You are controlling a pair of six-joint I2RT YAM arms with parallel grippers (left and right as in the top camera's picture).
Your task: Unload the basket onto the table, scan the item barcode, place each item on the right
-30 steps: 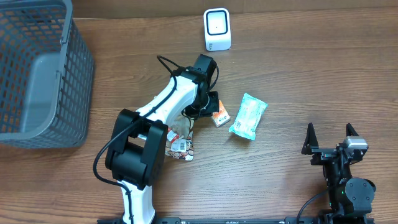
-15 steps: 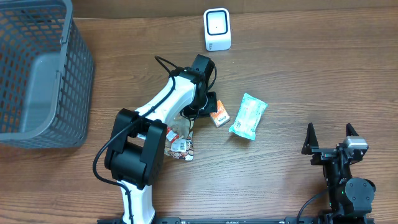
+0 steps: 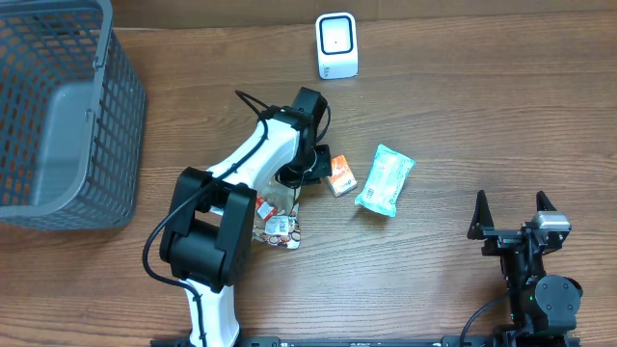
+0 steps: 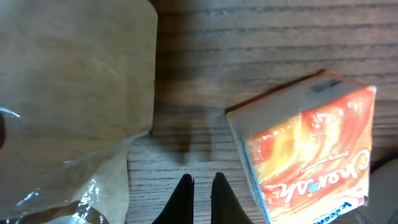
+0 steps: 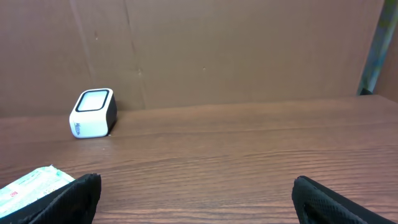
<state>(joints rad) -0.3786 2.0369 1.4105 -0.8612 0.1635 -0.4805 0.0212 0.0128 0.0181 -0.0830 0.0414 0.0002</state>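
Lying flat in the middle of the wooden table point(image 3: 463, 106), the small orange cardboard carton point(image 4: 311, 143) sits just right of the left gripper point(image 4: 202, 186), whose fingers are pressed together on nothing, tips beside the carton rather than around it. A crinkled brown-and-clear wrapper point(image 4: 74, 93) lies to the left, a mint-green soft pouch point(image 3: 385, 180) just right of the carton, and the white cube scanner point(image 3: 336, 45) at the far edge. The right gripper point(image 3: 512, 214) rests at the near right with its fingers spread wide, empty.

The carton looks light and stiff, with glossy printed faces that may slip and thin card walls that would dent under a hard squeeze. Gripping across its two narrow sides seems best, leaving the broad faces uncovered. Which face carries the barcode cannot be told.
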